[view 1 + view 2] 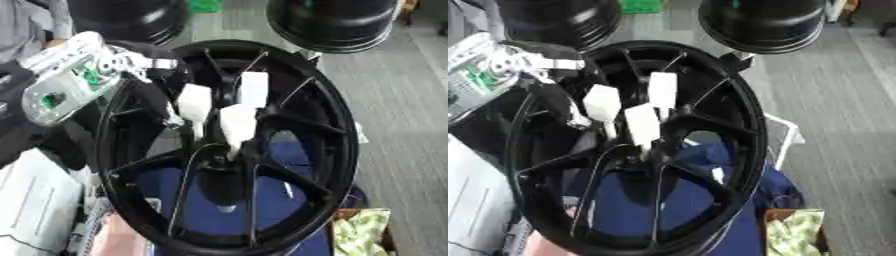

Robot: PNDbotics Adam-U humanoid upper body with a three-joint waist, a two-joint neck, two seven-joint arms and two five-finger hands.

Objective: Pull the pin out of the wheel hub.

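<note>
Black wheel hub [262, 150] on blue surface [210, 200]; grey floor [402, 110].

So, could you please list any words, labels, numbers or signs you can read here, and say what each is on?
None can be read.
The white tags at the black wheel hub look blank.
The robot's left hand reaching among them carries no legible marking.

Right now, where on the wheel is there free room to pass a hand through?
Free: the wide gaps between spokes in the lower half of the wheel, above the blue cloth. Crowded: the hub, where three white pins stand and the left robot hand reaches.
</note>
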